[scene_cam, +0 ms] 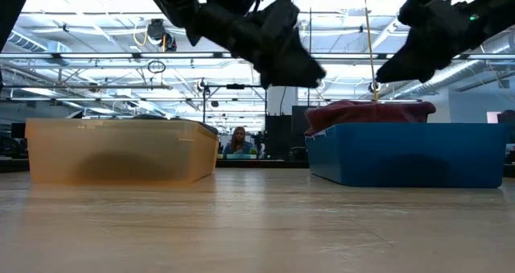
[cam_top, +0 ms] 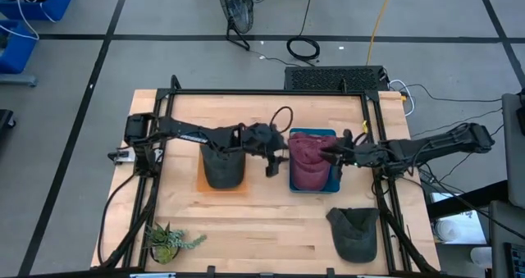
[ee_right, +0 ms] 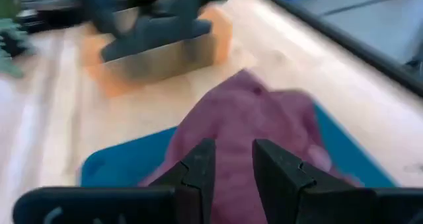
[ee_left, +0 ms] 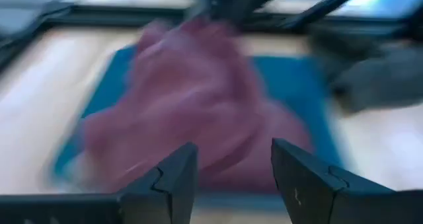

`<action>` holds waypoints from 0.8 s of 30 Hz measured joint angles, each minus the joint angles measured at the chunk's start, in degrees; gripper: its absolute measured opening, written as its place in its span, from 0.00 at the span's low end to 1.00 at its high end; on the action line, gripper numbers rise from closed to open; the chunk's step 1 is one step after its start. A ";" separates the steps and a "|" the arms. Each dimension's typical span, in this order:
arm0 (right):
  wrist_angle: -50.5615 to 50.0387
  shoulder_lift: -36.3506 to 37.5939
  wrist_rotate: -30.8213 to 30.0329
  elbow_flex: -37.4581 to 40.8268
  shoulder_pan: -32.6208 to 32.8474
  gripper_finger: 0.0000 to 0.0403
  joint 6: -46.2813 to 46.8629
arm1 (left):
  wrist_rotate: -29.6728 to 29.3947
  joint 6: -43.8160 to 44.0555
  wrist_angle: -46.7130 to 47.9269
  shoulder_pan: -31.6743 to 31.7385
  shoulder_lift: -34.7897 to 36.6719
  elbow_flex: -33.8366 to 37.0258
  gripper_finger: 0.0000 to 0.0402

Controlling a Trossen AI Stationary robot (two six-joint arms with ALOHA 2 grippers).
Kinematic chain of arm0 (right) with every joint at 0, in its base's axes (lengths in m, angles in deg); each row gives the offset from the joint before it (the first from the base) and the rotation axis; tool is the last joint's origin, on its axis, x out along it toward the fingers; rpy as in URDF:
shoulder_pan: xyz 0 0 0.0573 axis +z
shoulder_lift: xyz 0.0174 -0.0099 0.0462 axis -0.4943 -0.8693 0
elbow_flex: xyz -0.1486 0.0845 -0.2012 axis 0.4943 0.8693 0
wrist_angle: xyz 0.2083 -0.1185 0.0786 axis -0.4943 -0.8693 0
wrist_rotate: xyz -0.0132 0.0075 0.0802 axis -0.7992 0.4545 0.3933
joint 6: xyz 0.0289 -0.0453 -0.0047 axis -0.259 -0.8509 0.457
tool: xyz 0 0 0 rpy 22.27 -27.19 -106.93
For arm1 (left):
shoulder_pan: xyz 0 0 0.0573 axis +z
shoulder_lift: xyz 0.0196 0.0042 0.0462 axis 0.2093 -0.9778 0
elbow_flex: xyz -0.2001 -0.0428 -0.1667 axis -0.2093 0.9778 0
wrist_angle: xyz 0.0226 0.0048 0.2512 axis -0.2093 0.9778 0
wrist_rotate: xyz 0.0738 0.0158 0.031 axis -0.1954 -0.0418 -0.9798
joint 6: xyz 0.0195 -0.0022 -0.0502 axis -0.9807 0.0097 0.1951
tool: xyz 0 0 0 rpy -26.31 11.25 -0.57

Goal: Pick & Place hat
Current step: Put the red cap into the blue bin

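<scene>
Three hats show in the high view: a maroon hat [cam_top: 309, 161] heaped in the blue bin [cam_top: 312, 133] right of centre, a dark hat [cam_top: 222, 166] on the orange tray [cam_top: 244, 185] left of centre, and a grey hat [cam_top: 354, 231] lying loose on the bench [cam_top: 271, 221] at lower right. The left tool [cam_top: 271, 165] hangs between the tray and the bin, its fingers apart and empty in its wrist view, the maroon hat just ahead. The right tool [cam_top: 337, 157] sits over the bin's right edge, fingers closed to a narrow gap, gripping the maroon hat. Both tools crowd the same bin, so the likeliest trouble is a collision above it, or two pulls on one hat. A shallow pinch of the soft fabric could also slip, or drag the light bin across the bench.
</scene>
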 joint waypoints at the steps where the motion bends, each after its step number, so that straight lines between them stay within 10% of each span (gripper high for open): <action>1: 1.45 -1.15 -1.07 0.00 -0.34 0.22 -0.95 | 2.12 0.07 -1.22 -0.65 -0.19 -0.03 0.48; 24: 5.13 -13.35 -2.53 0.00 -12.91 0.22 -2.93 | 1.44 -2.20 -21.25 -6.87 -11.61 -0.01 0.48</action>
